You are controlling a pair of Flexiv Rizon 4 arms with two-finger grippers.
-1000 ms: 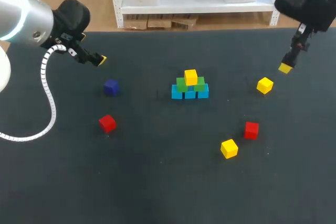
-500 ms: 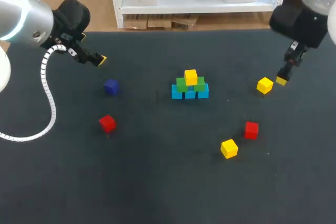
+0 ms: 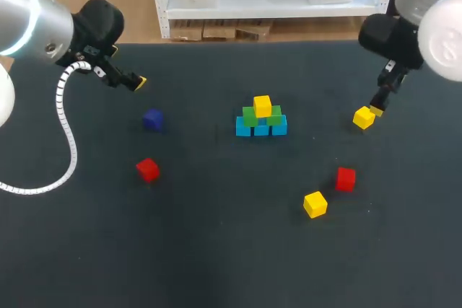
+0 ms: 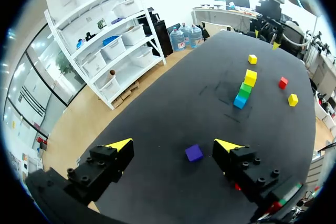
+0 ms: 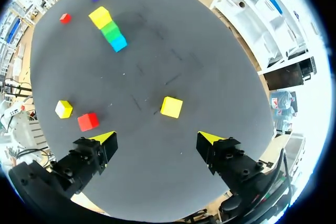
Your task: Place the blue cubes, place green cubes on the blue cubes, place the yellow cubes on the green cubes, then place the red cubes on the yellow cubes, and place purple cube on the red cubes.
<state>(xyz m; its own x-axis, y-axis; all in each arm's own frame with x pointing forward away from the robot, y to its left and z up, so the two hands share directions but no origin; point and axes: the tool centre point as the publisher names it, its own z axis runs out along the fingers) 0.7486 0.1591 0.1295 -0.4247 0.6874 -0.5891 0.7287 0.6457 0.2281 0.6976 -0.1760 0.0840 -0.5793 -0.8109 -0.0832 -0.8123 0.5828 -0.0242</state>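
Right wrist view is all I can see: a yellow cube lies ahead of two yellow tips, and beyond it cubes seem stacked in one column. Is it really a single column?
Observer: No. The head view shows steps: three blue cubes side by side, two green cubes on top of them, and one yellow cube at the very top.
Operator: And where is the other arm? I can hardly make it out.
Observer: It is on the far side of the stack. Its left jaws stand open and hold nothing. In the left wrist view, the purple cube lies loose ahead of them, in line with the gap and untouched.
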